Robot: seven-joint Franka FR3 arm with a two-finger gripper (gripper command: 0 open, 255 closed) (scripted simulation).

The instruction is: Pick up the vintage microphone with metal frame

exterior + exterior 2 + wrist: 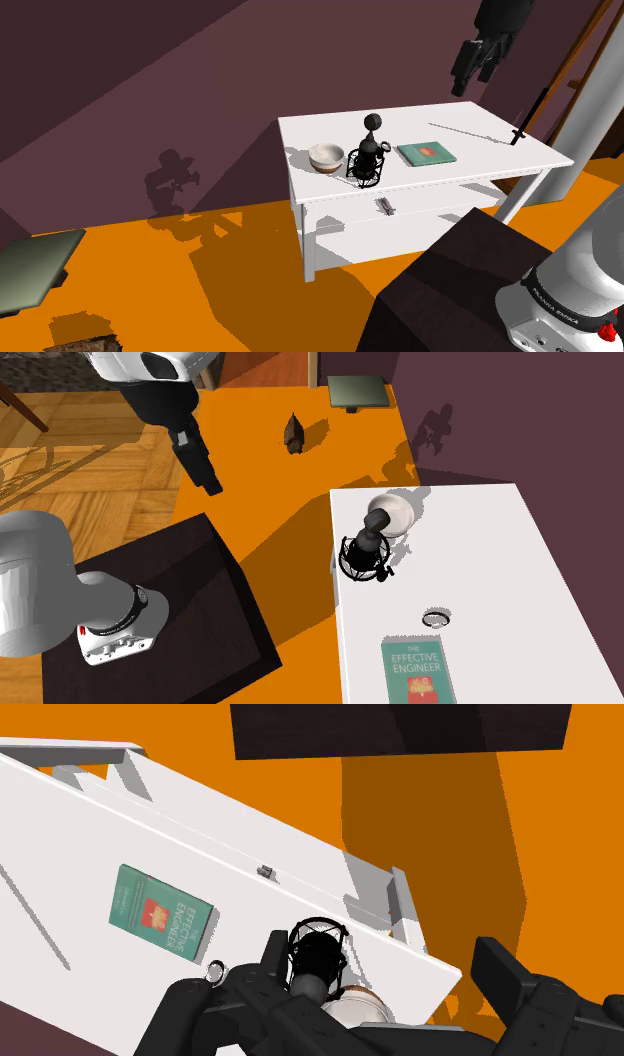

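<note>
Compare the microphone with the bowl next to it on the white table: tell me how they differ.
The microphone is black; the bowl is white with a brownish base. The microphone stands tall and upright, while the bowl sits low and wide, open upward. The microphone is ringed by a wire frame; the bowl is a plain smooth shell. Both stand side by side on the white table.

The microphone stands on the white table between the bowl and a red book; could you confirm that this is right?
Not quite: the book is green, not red, as the shoulder view shows. The rest holds: the microphone stands on the white table between the bowl and that book.
</note>
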